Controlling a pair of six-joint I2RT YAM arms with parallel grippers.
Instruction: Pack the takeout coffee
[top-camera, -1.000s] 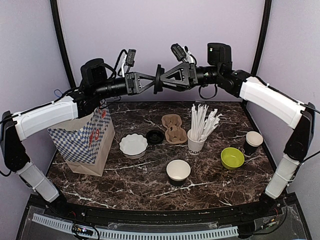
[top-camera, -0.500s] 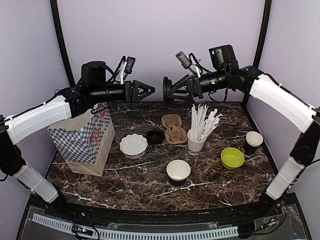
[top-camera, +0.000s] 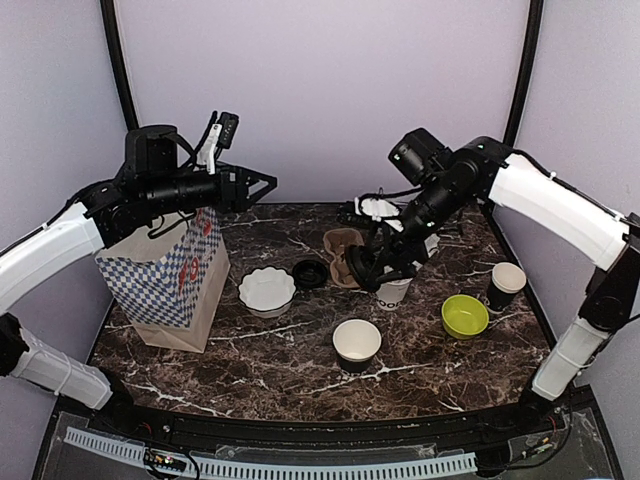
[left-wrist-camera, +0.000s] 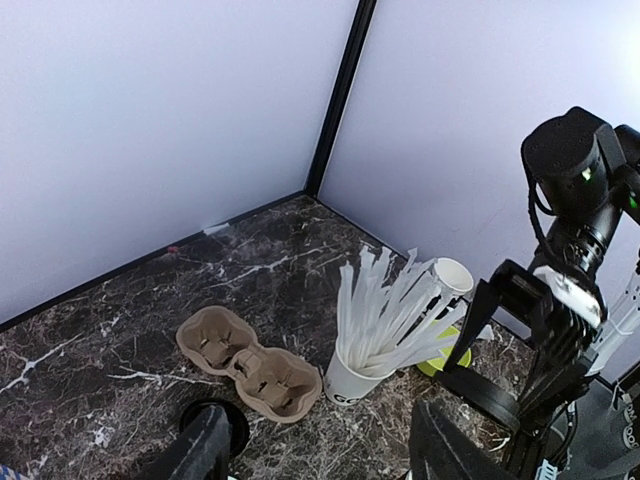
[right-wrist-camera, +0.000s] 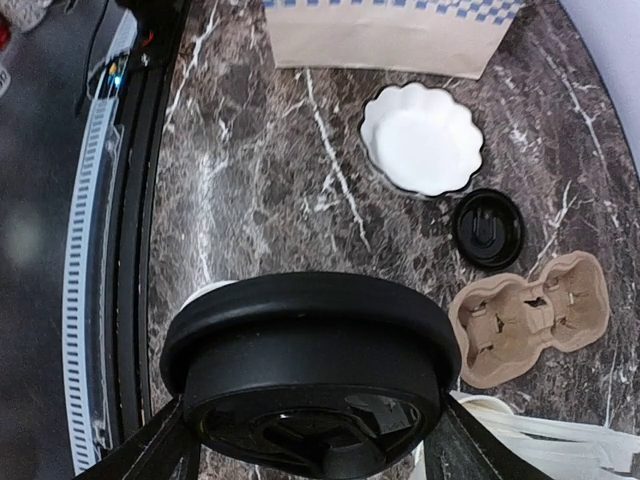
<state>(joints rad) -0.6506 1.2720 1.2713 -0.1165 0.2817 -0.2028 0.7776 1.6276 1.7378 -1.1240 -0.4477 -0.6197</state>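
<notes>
Toward 6 o'clock on the table (top-camera: 250, 350) we note one lidless cup (top-camera: 357, 340); the second cup (top-camera: 507, 280) stands at 3 o'clock. Above, the right gripper (right-wrist-camera: 310, 445) pinches a black lid (right-wrist-camera: 310, 340); the left gripper (top-camera: 258, 186) is spread wide at 10 o'clock.

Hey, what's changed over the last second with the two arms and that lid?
The left pincer let go of the black lid and drew back left, open, above the paper bag. The right pincer, gripping that lid, swung down toward the cup carrier. Everything on the table stayed put.
</notes>
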